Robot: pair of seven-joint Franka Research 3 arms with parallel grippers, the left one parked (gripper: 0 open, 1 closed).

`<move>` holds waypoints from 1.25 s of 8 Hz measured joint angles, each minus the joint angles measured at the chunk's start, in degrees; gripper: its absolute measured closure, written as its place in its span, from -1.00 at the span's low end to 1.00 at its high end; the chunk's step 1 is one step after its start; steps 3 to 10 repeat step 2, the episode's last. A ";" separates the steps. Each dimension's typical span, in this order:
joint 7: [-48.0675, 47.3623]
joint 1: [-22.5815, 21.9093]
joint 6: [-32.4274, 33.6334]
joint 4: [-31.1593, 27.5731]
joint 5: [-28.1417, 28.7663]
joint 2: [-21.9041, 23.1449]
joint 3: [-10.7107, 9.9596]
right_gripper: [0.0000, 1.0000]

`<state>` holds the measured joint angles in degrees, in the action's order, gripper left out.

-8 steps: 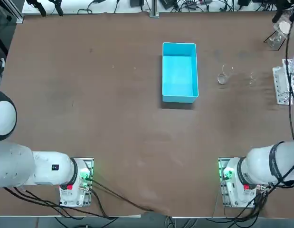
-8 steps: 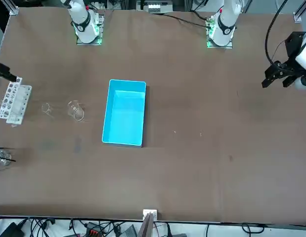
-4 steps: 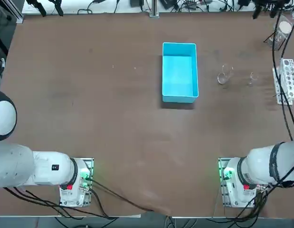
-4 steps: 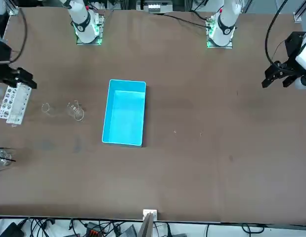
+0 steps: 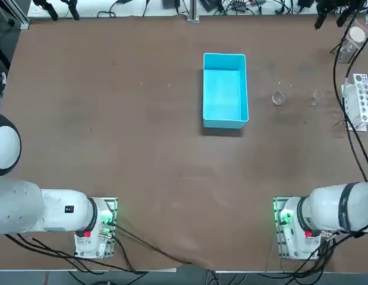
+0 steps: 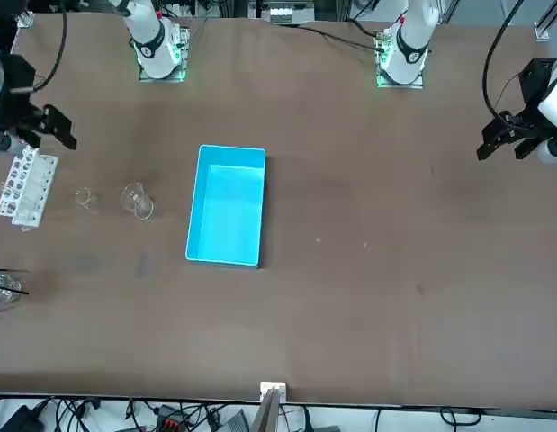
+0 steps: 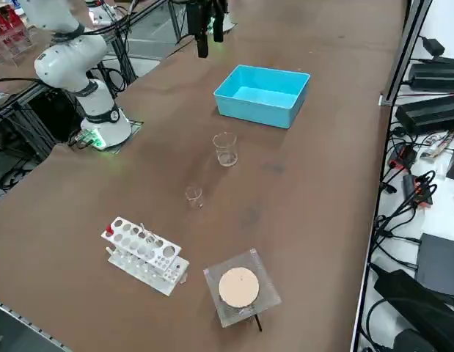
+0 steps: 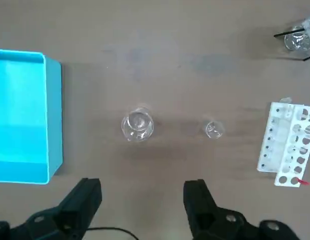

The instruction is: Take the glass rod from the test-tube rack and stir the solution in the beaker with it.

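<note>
Right end effector (image 8: 142, 192) open and empty, presumably kept free for the rod; beaker (image 8: 137, 125) upright on bench (image 8: 160, 30), beside rack (image 8: 270, 150), likely for easy stirring.

Brown tabletop (image 5: 166, 172) bordered by a metal frame (image 7: 399, 51)
</note>
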<state>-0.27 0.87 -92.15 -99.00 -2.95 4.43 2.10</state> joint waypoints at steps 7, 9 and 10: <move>-0.01 -1.84 -0.07 -0.66 0.00 0.65 -1.44 -1.00; -0.01 -1.84 -0.07 -0.66 0.00 0.65 -1.44 -1.00; -0.01 -1.84 -0.07 -0.66 0.00 0.65 -1.44 -1.00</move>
